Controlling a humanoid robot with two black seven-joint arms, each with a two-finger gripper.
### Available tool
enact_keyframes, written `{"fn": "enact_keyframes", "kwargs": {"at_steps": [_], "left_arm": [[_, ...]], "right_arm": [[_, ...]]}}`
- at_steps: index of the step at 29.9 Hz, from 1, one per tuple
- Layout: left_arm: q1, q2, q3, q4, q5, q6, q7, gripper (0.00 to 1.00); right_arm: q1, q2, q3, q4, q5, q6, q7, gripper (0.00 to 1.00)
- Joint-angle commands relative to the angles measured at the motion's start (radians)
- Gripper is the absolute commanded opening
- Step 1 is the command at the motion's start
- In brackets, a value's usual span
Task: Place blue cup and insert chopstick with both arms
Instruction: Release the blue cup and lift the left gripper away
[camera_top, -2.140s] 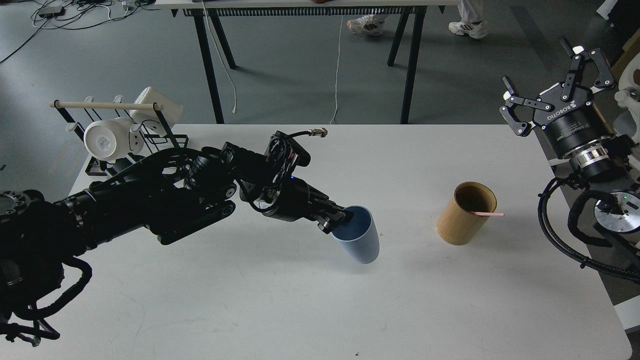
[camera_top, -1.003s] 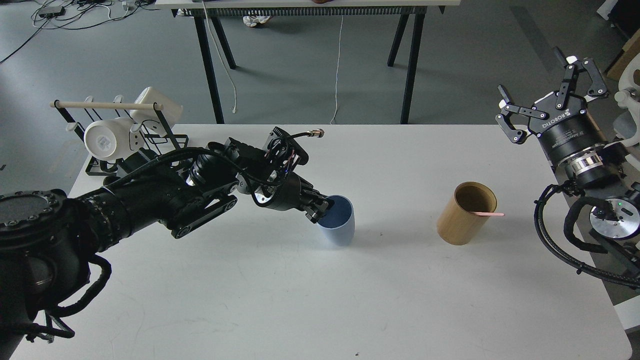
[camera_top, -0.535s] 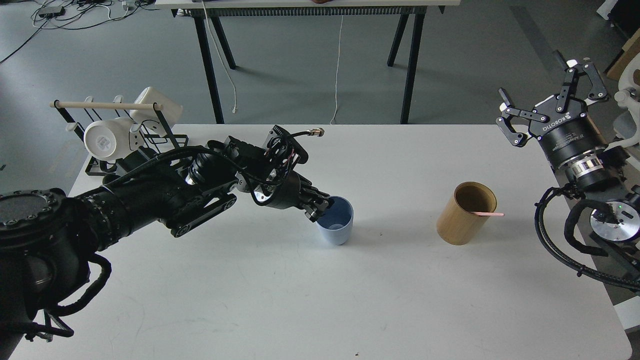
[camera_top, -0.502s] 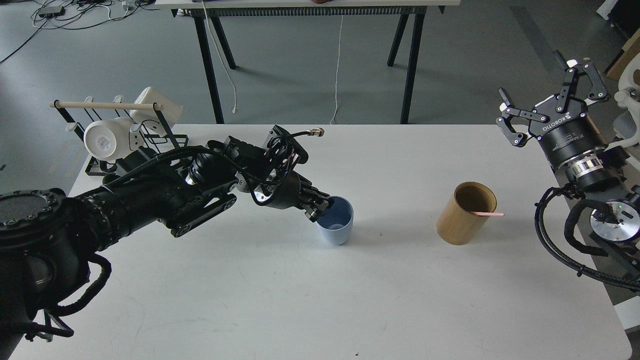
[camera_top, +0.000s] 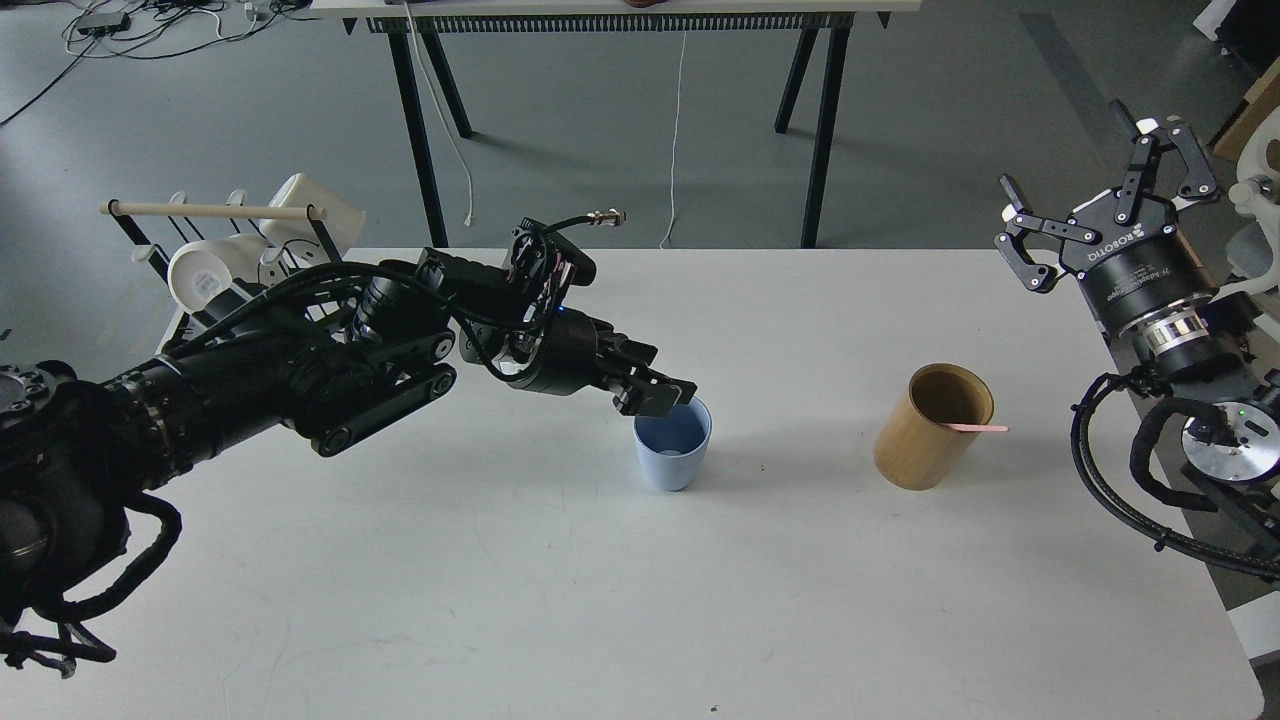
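Observation:
The blue cup (camera_top: 671, 452) stands upright on the white table (camera_top: 640, 600), a little left of centre. My left gripper (camera_top: 655, 395) hovers just above the cup's left rim, apart from it, its fingers slightly open and empty. A pale pink chopstick (camera_top: 978, 427) lies inside a tan bamboo cylinder (camera_top: 922, 440), with its end sticking out over the right rim. My right gripper (camera_top: 1066, 150) is open and empty, held high off the table's far right edge, well away from the cylinder.
A black mug rack (camera_top: 320, 255) with a wooden rod and white mugs (camera_top: 200, 280) stands at the table's far left corner, partly behind my left arm. Cables and my right arm's base sit past the right table edge.
My left gripper set the tilted blue cup down upright, let go of its rim and lifted up and back. The right gripper only shifted slightly.

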Motion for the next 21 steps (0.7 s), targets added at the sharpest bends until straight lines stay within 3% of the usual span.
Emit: {"fn": "enact_keyframes", "kwargs": {"at_steps": [1,6,11,16,21], "left_arm": [[0.017,0.06,-0.112,-0.102,-0.126,-0.004,0.0,0.81],[0.093,0.169,-0.267,-0.182,-0.411,-0.012,0.0,0.83],[0.19,0.286,-0.39,-0.263,-0.724,-0.015,0.0,0.84],[0.262,0.344,-0.471,-0.304,-0.805,-0.015,0.0,0.85],[0.34,0.347,-0.565,-0.352,-0.806,-0.015,0.0,0.85]], "right_arm": [[0.013,-0.006,-0.013,-0.013,-0.003,0.0,0.0,0.99],[0.103,-0.054,-0.012,-0.01,-0.167,0.0,0.0,0.99],[0.16,-0.247,-0.016,0.036,-0.406,0.0,0.0,0.99],[0.147,-0.415,-0.018,0.108,-0.656,0.0,0.0,0.99],[0.052,-0.604,-0.02,0.264,-0.689,-0.042,0.0,0.99]]}}
